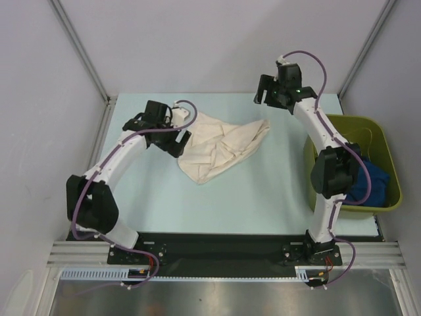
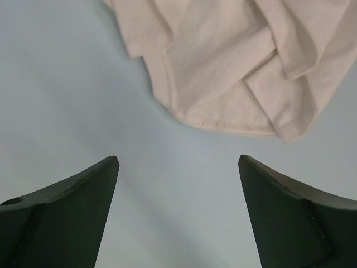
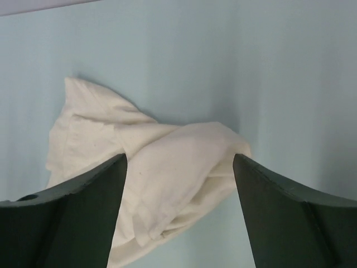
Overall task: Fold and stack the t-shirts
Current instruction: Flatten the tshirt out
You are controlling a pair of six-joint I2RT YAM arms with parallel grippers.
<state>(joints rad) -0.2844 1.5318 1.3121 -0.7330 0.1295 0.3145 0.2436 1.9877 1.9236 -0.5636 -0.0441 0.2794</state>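
A crumpled cream t-shirt (image 1: 220, 146) lies on the pale blue table (image 1: 217, 204) at the back middle. My left gripper (image 1: 176, 131) is open and empty at the shirt's left edge; in the left wrist view the shirt (image 2: 234, 61) lies ahead of the open gripper (image 2: 178, 162). My right gripper (image 1: 263, 97) is open and empty, raised near the shirt's right tip; in the right wrist view the shirt (image 3: 162, 173) shows between the fingers of the open gripper (image 3: 179, 159). A bright blue t-shirt (image 1: 368, 181) and dark cloth lie in the bin.
An olive-green plastic bin (image 1: 378, 141) stands at the table's right edge, partly behind the right arm. Grey walls with metal posts close in the back and sides. A black rail runs along the near edge.
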